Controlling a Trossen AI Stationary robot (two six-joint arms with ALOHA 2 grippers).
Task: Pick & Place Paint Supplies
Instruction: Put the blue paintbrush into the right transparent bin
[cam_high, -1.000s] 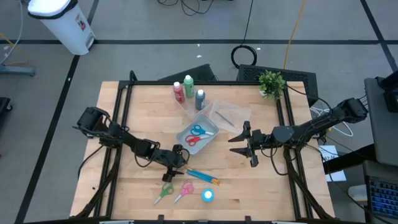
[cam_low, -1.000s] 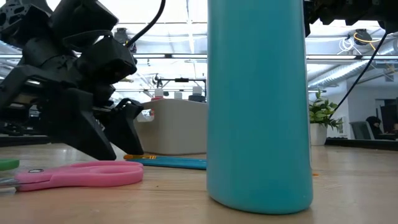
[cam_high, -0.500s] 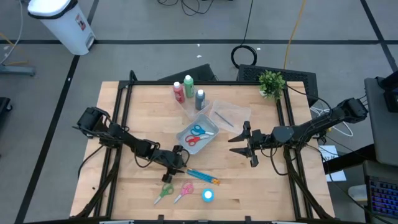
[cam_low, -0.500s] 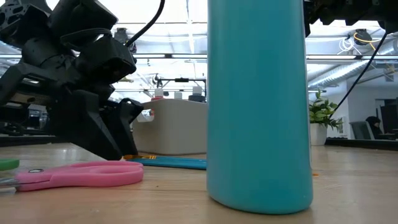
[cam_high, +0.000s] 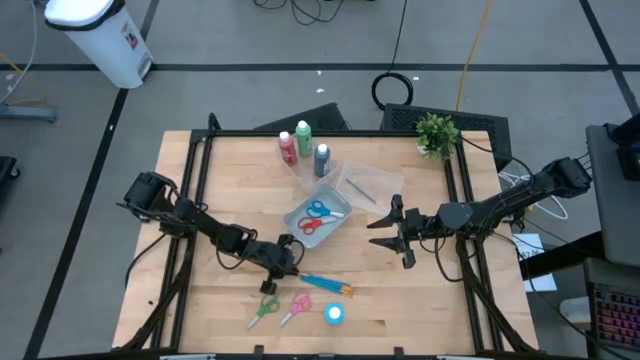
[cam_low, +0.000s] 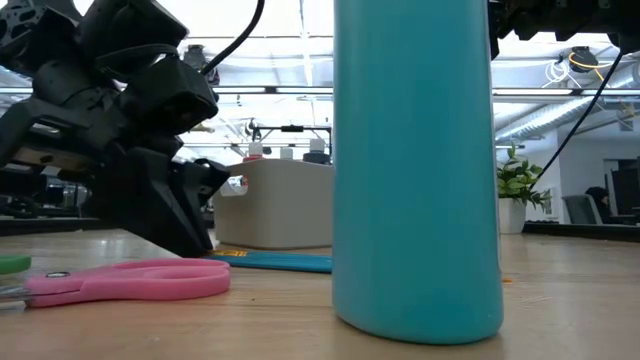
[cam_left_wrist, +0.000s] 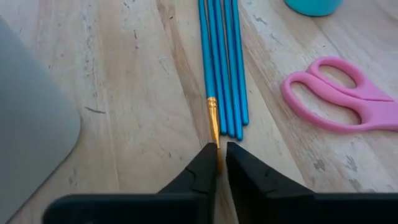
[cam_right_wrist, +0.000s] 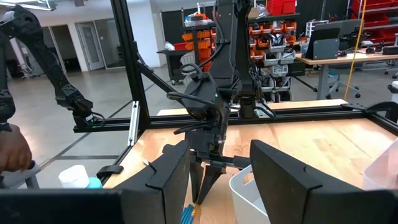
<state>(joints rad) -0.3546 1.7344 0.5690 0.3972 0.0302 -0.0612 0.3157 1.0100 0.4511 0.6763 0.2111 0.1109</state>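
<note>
Several thin blue brushes (cam_left_wrist: 222, 68) lie side by side on the table, also seen in the high view (cam_high: 326, 285). My left gripper (cam_left_wrist: 221, 163) is low at the end where only one has its orange tip (cam_high: 290, 271), shut on one brush. Pink scissors (cam_left_wrist: 336, 102) and green scissors (cam_high: 265, 308) lie flat near the front edge, beside an upright light blue bottle (cam_high: 334, 314). Red and blue scissors lie in a grey tub (cam_high: 338, 202). Red (cam_high: 287, 148), green (cam_high: 303, 138) and grey (cam_high: 321, 158) bottles stand at the back. My right gripper (cam_high: 393, 232) hovers open at mid right. My left gripper pinches the orange tip (cam_left_wrist: 214, 134) of the outermost brush between its two fingertips. The fingers slant down from the table's left and lie along the brush. The brush rests flat on the table beside the others.
A second, clear tub (cam_high: 366, 185) lies behind the first. A small potted plant (cam_high: 437, 133) stands at the far right corner. The black frame (cam_high: 196, 170) runs along the table's sides. A person's hand (cam_right_wrist: 11, 155) shows beyond the table in the right wrist view.
My left gripper has shut its fingers onto the orange tip of one brush, staying low at the same spot. The brushes lie where they were.
</note>
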